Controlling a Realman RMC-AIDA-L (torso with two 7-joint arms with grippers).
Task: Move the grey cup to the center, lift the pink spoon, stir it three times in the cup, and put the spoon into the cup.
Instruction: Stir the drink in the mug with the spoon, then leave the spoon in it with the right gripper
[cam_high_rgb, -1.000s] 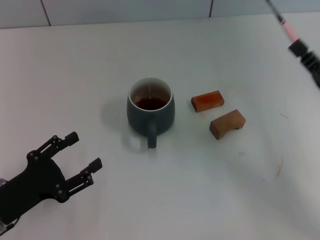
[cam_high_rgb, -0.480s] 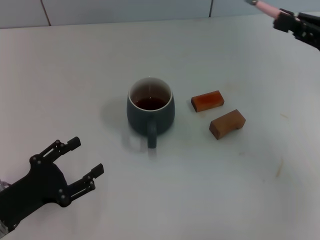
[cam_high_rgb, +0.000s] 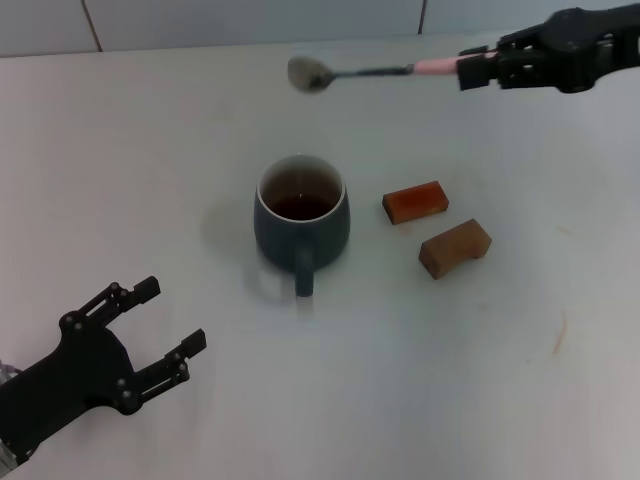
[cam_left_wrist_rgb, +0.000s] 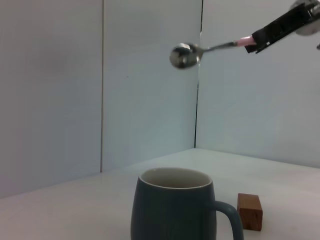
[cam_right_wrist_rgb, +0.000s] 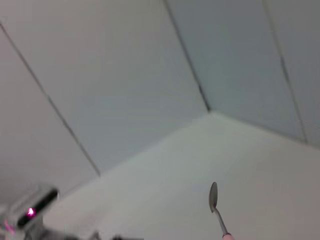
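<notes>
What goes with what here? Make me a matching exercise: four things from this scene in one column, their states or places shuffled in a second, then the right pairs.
Things
1. grey cup
2. pink spoon
3. left gripper
4. two wooden blocks

States or places
A. held in the air by the right gripper, bowl toward the robot's left
B. open and empty, low at the robot's left
C. lying on the table at the cup's right side
D. standing upright, dark liquid inside, handle toward the robot

Pairs: 1-D, 2-A, 3-B, 4-C
</notes>
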